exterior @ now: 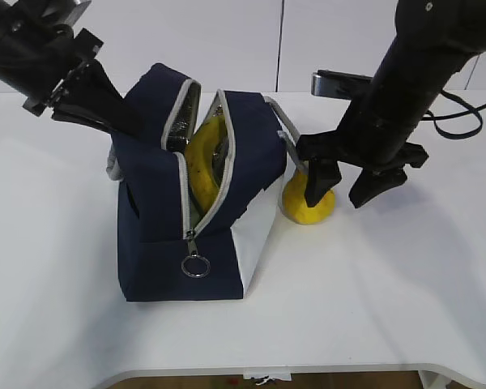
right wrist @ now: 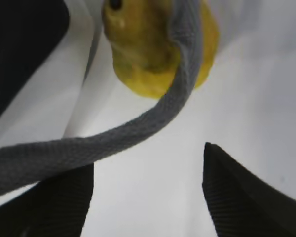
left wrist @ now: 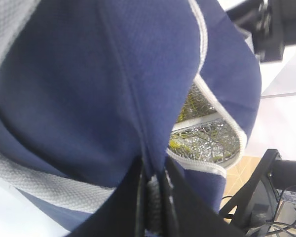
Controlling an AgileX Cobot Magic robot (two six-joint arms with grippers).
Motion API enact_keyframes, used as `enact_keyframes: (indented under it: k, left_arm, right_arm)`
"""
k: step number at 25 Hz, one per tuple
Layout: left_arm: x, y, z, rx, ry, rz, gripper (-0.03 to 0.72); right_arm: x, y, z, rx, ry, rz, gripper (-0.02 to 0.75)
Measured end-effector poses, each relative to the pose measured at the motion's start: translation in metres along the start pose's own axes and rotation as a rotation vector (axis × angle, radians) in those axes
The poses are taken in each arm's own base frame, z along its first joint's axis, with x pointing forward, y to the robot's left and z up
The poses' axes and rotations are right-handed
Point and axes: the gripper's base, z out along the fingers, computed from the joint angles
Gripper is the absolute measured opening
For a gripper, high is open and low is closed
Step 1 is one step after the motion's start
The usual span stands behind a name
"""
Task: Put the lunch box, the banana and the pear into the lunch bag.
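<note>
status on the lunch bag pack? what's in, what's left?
Done: banana sits inside the open bag. Lunch box isn't visible; can't confirm it's in. In hand: left gripper is shut on the bag's fabric, and open right gripper hangs by the pear. Left: pear on the table, a grey handle draped across it.
</note>
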Motion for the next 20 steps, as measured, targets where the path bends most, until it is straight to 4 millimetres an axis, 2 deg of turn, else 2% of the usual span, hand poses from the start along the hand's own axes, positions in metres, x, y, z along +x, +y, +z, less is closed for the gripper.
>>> enact_keyframes:
  k: [8, 13, 20]
  left_arm:
    - [0.0, 0.0, 0.0, 0.0, 0.0, 0.0, 0.012]
    - [0.0, 0.0, 0.0, 0.0, 0.0, 0.0, 0.012]
    - [0.0, 0.0, 0.0, 0.0, 0.0, 0.0, 0.012]
  right_arm:
    - [-0.028, 0.003, -0.006, 0.001, -0.207, -0.02, 0.528]
    - [-0.043, 0.001, 0.004, 0.025, -0.207, -0.038, 0.528]
    - [-0.051, -0.002, 0.017, 0.051, -0.175, -0.051, 0.528]
